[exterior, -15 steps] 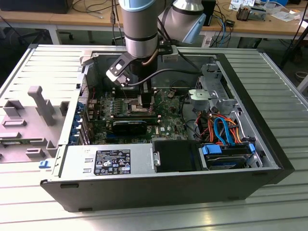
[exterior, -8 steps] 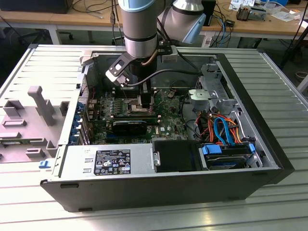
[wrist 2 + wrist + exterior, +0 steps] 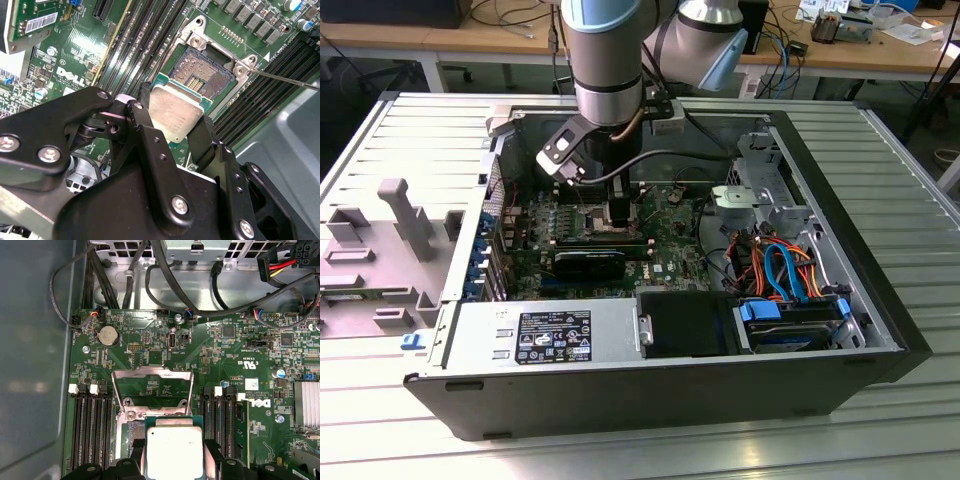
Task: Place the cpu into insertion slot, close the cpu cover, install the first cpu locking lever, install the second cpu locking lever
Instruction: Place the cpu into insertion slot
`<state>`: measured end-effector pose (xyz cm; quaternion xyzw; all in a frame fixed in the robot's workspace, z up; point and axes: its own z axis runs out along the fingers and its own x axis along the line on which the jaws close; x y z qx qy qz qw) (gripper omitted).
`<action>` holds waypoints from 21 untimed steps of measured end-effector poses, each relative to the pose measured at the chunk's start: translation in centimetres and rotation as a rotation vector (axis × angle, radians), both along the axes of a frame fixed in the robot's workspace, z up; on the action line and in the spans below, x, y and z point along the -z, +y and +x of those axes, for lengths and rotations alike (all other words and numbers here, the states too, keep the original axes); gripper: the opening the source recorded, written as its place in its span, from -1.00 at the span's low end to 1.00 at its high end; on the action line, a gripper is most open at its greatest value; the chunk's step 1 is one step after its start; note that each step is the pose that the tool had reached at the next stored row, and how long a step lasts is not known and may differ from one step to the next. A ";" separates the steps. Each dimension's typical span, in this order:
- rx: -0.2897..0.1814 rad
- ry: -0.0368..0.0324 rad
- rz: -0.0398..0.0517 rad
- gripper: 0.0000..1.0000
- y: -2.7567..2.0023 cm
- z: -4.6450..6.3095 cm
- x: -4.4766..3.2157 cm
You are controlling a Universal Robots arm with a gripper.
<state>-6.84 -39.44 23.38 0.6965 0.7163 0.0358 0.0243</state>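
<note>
My gripper (image 3: pixel 175 119) is shut on the cpu (image 3: pixel 176 112), a flat square chip with a dull silver top, pinched at two opposite edges by the black fingers (image 3: pixel 145 125). The chip hangs just above the insertion slot (image 3: pixel 202 74), covering one side of it, while the dark pin field and shiny rim show beyond. In the first wrist view the cpu (image 3: pixel 172 450) sits between the fingers, and the cpu cover (image 3: pixel 152 373) is swung open behind the socket. A thin locking lever (image 3: pixel 280 78) sticks out beside the slot. In the exterior view the gripper (image 3: pixel 620 208) reaches down into the open computer case.
Long black memory slots (image 3: pixel 92 430) flank the socket on both sides. Cable bundles (image 3: pixel 200 285) run along the case wall past the board. The power supply (image 3: pixel 545 335) and a drive with blue brackets (image 3: pixel 790 312) fill the case's near side. A grey fixture (image 3: pixel 405 215) lies outside at the exterior view's left.
</note>
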 end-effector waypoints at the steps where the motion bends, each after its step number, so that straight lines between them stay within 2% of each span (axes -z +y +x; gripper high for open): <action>1: 0.000 0.0000 0.0001 0.08 0.00 0.0 0.02; 13: 0.000 0.0000 0.0000 0.08 0.00 -0.1 0.29; 18: 0.000 0.0000 -0.0002 0.08 0.61 -0.2 0.53; 21: 0.000 -0.0001 -0.0026 0.08 0.81 -0.4 0.72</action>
